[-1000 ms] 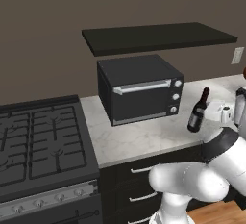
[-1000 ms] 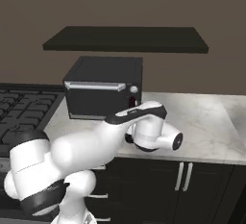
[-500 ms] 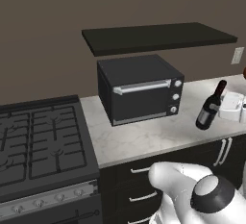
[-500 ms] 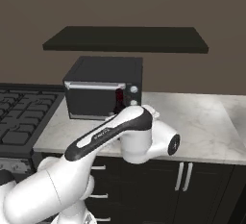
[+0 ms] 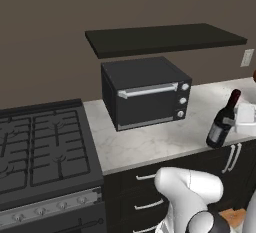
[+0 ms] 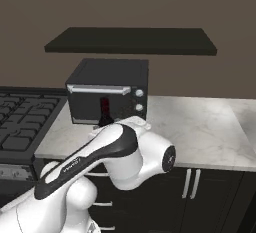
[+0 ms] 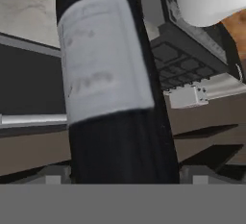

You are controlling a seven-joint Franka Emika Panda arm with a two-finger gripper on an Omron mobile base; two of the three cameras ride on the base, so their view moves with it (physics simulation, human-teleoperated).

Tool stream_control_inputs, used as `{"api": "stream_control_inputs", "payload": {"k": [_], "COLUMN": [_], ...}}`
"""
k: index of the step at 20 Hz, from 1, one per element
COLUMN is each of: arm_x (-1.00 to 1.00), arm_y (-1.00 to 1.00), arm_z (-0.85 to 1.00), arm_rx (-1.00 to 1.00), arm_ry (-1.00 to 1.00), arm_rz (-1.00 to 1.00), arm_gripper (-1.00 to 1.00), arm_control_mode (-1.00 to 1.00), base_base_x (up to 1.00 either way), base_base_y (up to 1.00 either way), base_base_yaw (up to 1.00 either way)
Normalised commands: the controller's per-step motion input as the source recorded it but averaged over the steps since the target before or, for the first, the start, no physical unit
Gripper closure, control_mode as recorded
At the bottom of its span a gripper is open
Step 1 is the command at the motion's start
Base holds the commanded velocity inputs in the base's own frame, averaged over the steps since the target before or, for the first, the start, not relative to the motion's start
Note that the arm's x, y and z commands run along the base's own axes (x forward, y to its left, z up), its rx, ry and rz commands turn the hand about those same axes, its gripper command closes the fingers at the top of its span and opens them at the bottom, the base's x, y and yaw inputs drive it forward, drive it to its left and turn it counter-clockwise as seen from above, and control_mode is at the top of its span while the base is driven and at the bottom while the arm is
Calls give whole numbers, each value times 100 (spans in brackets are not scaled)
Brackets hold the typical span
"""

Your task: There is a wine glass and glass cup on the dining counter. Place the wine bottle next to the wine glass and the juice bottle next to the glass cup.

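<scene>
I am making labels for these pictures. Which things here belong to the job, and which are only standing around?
For the job:
- wine bottle, tilted, held in the gripper

Just around:
- toaster oven on the wall counter
- stove
- wall shelf

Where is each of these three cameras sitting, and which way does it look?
Left base view: behind the arm, leftward, facing oven and tilted wine bottle; white arm at bottom.
Right base view: behind, rightward, same oven and bottle; arm crosses the front.
Hand view: on the hand, along the jaws, bottle between them.
Shared: all show the bottle.
</scene>
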Motion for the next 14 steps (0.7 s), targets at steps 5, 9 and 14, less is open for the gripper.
{"api": "stream_control_inputs", "payload": {"k": [5,9,14], "arm_x": [-70,-23,0], "arm_y": [51,15,0], "arm_z": [-1,-3,0], "arm_rx": [-3,-2,0], "arm_ry": [4,0,0], "arm_rz": [12,8,0], "arm_gripper": [100,100,100], "arm_control_mode": [-100,100,100], "base_base_x": [0,-70,-63], "base_base_y": [0,65,85], "base_base_yaw": [0,49,86]}}
